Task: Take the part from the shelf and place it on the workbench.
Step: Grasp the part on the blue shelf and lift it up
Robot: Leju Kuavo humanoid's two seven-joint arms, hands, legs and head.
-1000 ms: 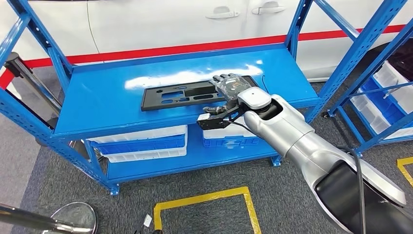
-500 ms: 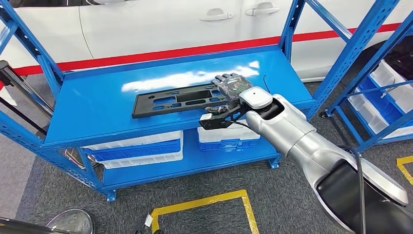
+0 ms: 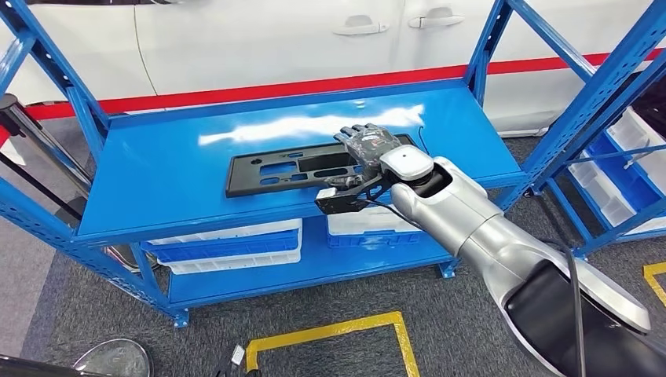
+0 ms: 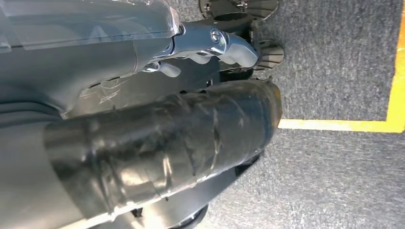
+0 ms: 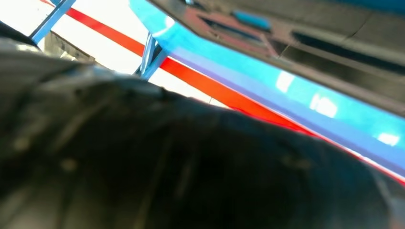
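The long black part (image 3: 314, 166) lies flat on the top board of the blue shelf (image 3: 165, 169), near the front edge. The right hand (image 3: 369, 146) rests on top of the part's right end, with its dark fingers (image 3: 355, 132) stretched out flat over it and the thumb down by the front edge. It presses on the part, but the pictures do not show whether it really has hold of it. Compared with half a second ago, the whole picture has slid a little to the right, so the camera moved; the hand sits on the same end of the part as before. In the left wrist view, the left hand (image 4: 162, 143) hangs over grey carpet (image 4: 334, 181) with a yellow line (image 4: 334, 125), and you cannot tell how its fingers are. White and blue bins (image 3: 224, 243) sit on the lower board, and a white car (image 3: 314, 35) stands behind the shelf.
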